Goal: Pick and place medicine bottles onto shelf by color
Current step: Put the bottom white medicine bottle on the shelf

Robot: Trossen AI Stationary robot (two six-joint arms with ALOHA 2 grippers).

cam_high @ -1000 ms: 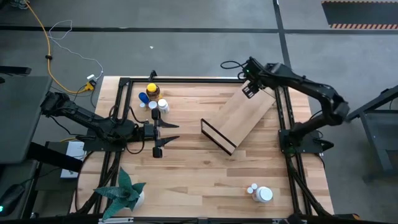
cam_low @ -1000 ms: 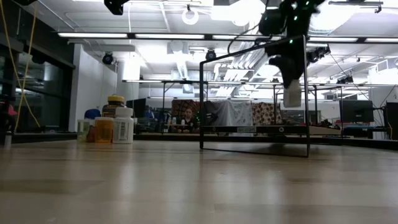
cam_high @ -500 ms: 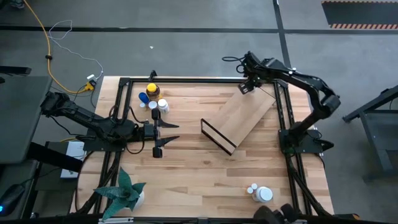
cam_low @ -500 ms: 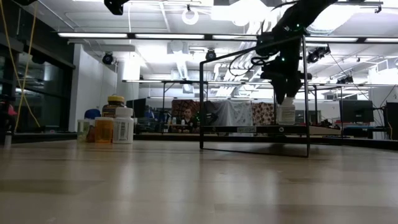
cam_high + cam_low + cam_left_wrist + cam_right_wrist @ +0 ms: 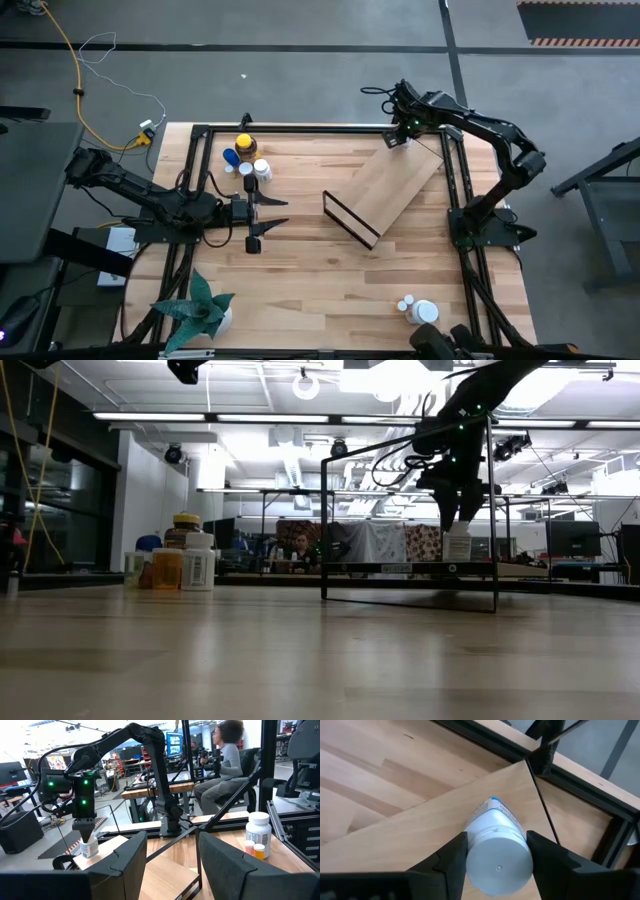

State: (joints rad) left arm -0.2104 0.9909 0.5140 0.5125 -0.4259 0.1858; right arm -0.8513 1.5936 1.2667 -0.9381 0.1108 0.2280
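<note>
My right gripper [image 5: 496, 851] is shut on a white medicine bottle [image 5: 89, 848] with a white cap, over the far corner of the shelf [image 5: 385, 190], a light wooden board in a black wire frame [image 5: 410, 510]. In the low view this bottle [image 5: 458, 545] stands down at the board. Several other bottles [image 5: 246, 156], white, amber, blue and orange, stand on their bases at the table's far left. A white bottle and small ones [image 5: 419, 310] stand at the near right. My left gripper [image 5: 275, 213] hangs open and level over the table's left middle, with nothing between its fingers. My right gripper pinches the bottle's top end, at the white cap [image 5: 476, 862], between its two fingers. The fingers come steeply from above, one on each side of the cap. The bottle stands about upright below them, its base at the shelf board [image 5: 420, 830]; whether it rests there I cannot tell.
A potted plant [image 5: 200, 306] stands at the table's near left corner. Black frame rails [image 5: 300, 128] run along the table's edges. Beyond the table a person [image 5: 226, 760] sits at a desk. Bare tabletop lies between the shelf and the near edge.
My right gripper has sunk with the white bottle and shifted a little toward the table's far edge, turning at the wrist. The bottle hung well above the shelf board and is now down at its far corner.
</note>
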